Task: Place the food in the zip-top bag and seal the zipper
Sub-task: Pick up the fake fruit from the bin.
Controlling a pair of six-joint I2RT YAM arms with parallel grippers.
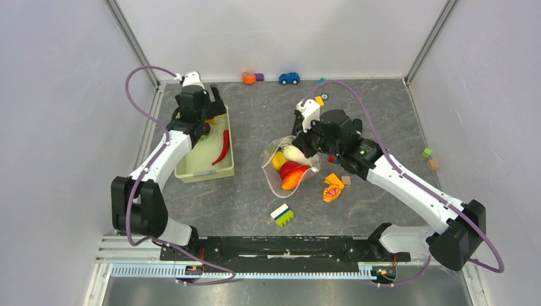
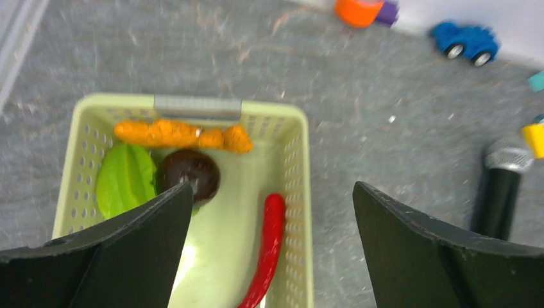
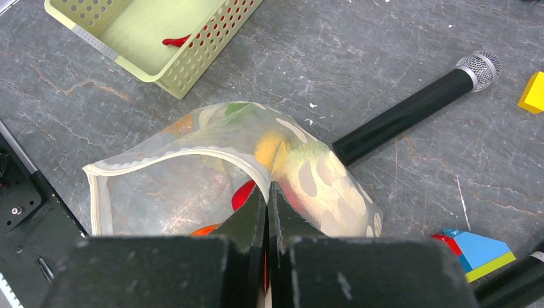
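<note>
The right claw (image 3: pixel 267 192) is pinched shut on the rim of the one zip-top bag (image 3: pixel 321 183). The bag billows just ahead of it on the counter (image 3: pixel 398 51), holding at least four food pieces (image 1: pixel 288 169). The left claw (image 2: pixel 271 189) gapes wide and empty over the one basket (image 2: pixel 292 147). Below it lie one chili (image 2: pixel 272 237), one carrot (image 2: pixel 183 135), one green piece (image 2: pixel 125 179) and one dark purple piece (image 2: pixel 192 172).

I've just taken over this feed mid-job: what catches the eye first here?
The zip-top bag at mid-table, its rim pinched in the shut right gripper and its mouth held open, with yellow, red and white food inside. Next, the left gripper hanging wide open above the pale green basket on the left, where the red chili, carrot, green piece and dark purple piece lie.
</note>
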